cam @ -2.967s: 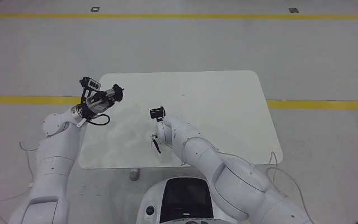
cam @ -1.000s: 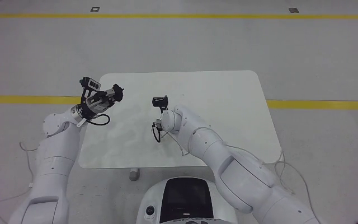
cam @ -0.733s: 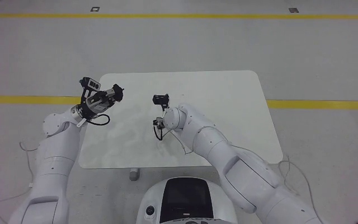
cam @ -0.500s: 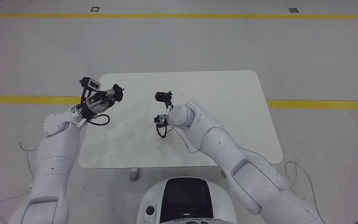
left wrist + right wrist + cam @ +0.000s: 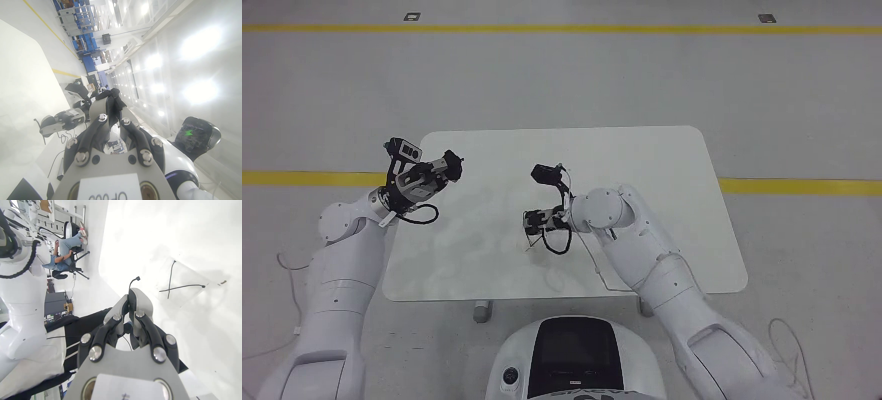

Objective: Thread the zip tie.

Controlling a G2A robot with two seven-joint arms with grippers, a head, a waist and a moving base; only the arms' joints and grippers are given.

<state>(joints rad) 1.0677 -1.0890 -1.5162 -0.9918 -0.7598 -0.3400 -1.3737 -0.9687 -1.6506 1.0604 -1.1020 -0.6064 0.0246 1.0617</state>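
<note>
The right gripper is pinched shut on a black zip tie above the white table, its head poking past the fingertips toward the left gripper, closed and well apart at the table's edge. Over 3 s the right gripper rose and turned above the table; the left arm stayed put.
</note>
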